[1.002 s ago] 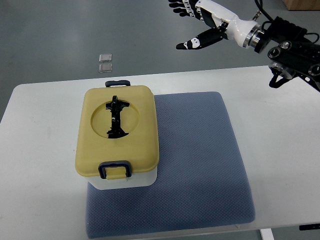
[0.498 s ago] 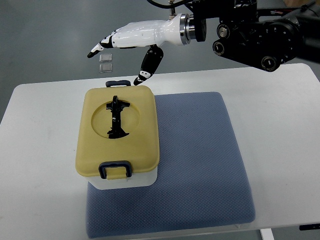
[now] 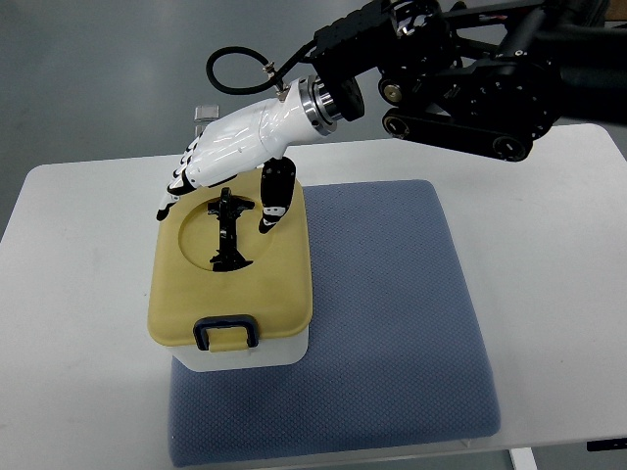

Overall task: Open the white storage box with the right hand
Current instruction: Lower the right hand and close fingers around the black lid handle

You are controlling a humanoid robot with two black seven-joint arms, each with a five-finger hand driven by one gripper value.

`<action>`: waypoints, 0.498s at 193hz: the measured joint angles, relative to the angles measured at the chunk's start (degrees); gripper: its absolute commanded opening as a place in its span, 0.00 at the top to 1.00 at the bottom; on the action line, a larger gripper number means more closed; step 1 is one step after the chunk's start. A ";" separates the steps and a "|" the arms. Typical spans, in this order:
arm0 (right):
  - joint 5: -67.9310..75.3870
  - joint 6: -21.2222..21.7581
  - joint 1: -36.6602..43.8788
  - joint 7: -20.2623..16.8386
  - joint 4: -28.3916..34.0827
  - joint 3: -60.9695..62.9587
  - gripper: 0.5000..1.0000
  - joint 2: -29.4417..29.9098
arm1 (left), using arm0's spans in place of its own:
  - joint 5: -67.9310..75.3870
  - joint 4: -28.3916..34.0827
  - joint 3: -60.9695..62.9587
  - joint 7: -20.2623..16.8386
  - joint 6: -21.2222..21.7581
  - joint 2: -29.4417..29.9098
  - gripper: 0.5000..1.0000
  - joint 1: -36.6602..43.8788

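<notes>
The storage box (image 3: pixel 241 352) has a white body and a yellow lid (image 3: pixel 230 284) with a black folding handle (image 3: pixel 228 235) in a round recess. A dark blue latch (image 3: pixel 226 331) clips the near edge. The lid is down. My right hand (image 3: pixel 217 192) comes in from the upper right and hovers over the far half of the lid. Its white fingers (image 3: pixel 172 194) are spread, the thumb (image 3: pixel 272 204) pointing down beside the handle. It holds nothing. The far latch is hidden under the hand. The left arm does not show.
The box stands on the left part of a blue-grey mat (image 3: pixel 392 323) on a white table (image 3: pixel 78 323). My black forearm (image 3: pixel 460 69) crosses the upper right. A small clear item (image 3: pixel 204 115) lies on the floor beyond the table.
My right hand swung from the upper right, past the table's far edge, left and down onto the space just above the lid. The box has not moved.
</notes>
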 measured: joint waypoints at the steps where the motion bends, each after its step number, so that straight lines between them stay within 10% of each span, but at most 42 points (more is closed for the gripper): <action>1: 0.00 0.00 0.00 0.00 0.00 0.00 0.34 0.00 | 0.00 0.00 0.00 0.00 0.00 0.00 0.00 0.00; 96: -0.55 -2.41 -3.28 -2.01 -0.30 0.14 0.54 0.67 | 0.00 0.00 0.00 0.00 0.00 0.00 0.00 -0.02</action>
